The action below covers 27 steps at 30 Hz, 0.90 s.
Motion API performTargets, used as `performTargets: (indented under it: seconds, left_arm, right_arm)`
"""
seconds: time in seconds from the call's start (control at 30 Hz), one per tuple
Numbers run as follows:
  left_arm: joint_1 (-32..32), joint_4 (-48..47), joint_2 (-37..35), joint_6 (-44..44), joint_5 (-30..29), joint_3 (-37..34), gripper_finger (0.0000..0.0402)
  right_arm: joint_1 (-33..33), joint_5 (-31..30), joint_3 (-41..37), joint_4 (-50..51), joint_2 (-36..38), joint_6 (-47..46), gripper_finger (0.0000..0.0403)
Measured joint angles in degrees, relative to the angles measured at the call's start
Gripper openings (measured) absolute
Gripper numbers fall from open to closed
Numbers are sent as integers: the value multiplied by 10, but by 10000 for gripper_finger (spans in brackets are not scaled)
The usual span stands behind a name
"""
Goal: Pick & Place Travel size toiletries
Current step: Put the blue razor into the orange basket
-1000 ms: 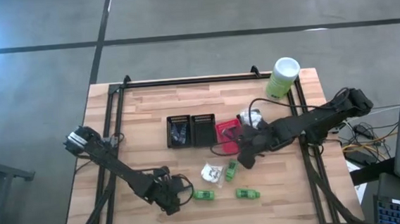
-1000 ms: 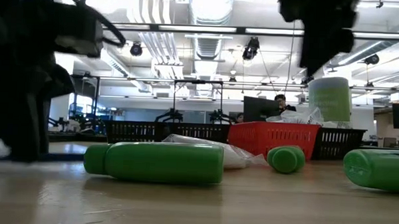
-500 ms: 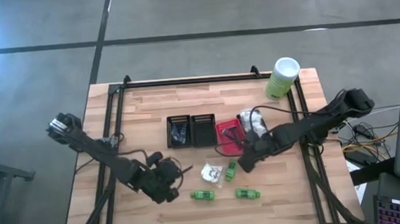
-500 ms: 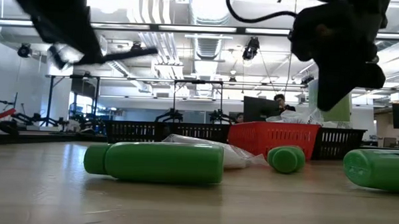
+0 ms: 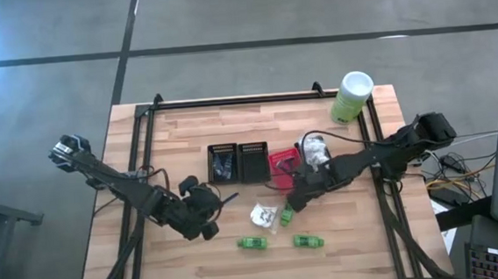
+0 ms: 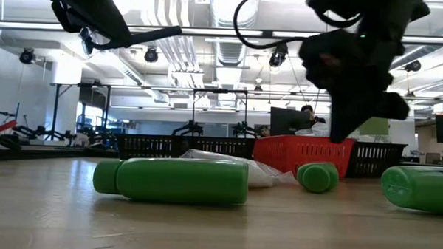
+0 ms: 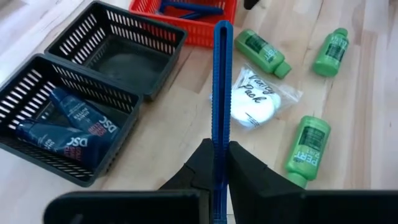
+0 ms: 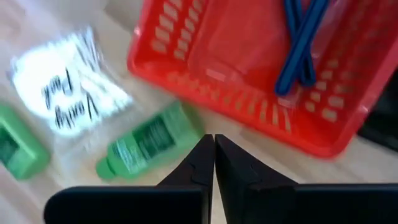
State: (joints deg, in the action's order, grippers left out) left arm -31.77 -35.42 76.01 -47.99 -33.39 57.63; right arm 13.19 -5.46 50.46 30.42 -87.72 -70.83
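Raised left fingers (image 7: 219,163) pinch slim blue stick (image 7: 221,93).

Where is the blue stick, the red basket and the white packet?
Blue stick (image 7: 222,93): left wrist view, middle of its shaft.
Red basket (image 8: 249,102): right wrist view, its near side wall.
White packet (image 7: 254,106): left wrist view, the white pad inside.
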Motion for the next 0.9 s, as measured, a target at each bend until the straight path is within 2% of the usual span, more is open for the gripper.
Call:
performTargets:
  seconds: [0.3,0.47,0.73,0.9]
  left_arm:
    - [2,-3,-1,24,3,0,25]
    - [2,-4,-2,24,10,0,26]
    - [4,13,-2,46,10,-4,26]
    - [31,55,-2,70,6,-9,26]
  right_arm:
    - [-63,-8,17,-26,-40,36,9]
    - [-81,-10,27,-32,-36,52,9]
    - [-46,15,83,-46,4,138,9]
    - [-22,8,124,-69,13,184,17]
